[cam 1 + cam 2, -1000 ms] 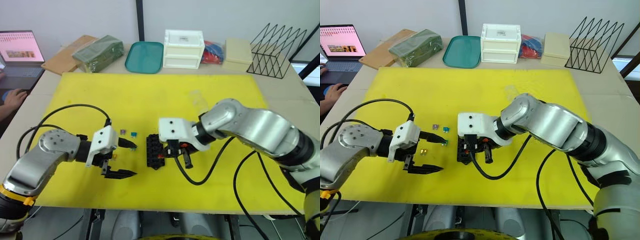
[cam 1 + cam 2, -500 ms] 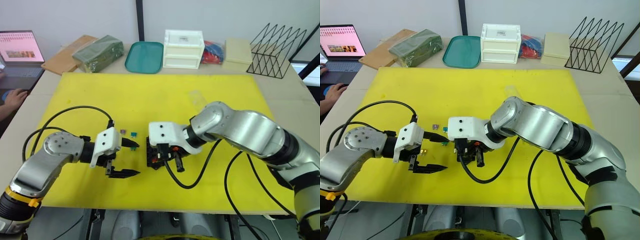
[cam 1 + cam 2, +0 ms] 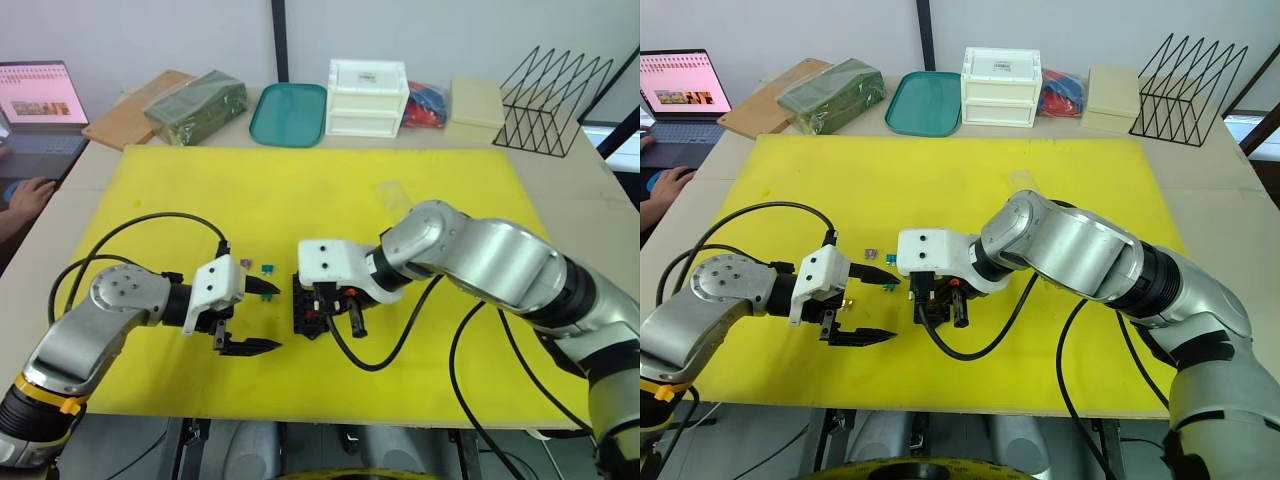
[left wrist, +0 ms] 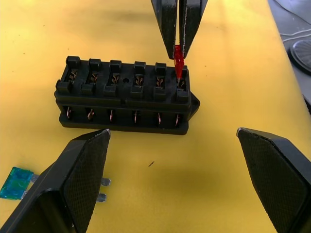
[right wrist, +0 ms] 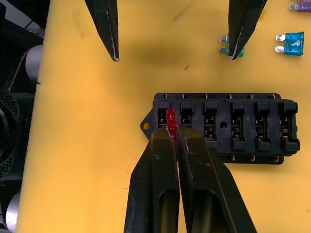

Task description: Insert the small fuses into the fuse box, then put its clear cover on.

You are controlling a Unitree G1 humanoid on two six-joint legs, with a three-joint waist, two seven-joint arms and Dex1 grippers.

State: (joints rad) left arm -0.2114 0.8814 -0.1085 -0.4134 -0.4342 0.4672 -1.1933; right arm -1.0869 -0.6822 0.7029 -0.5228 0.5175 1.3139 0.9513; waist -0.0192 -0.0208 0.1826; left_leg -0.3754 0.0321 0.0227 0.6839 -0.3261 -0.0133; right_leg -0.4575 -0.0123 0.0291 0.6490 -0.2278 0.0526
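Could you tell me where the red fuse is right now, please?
The red fuse is pinched in the right claw, its blades at the end slot of the fuse box, mid-mat, right of the open left claw.

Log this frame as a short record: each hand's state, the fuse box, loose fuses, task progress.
right hand: shut on the red fuse, its blades at an end slot of the fuse box
left hand: open, beside the box, holding nothing
fuse box: black, on the yellow mat, other slots visible are vacant
loose fuses: teal fuse and purple fuse lying on the mat
progress: first fuse going in; cover not on
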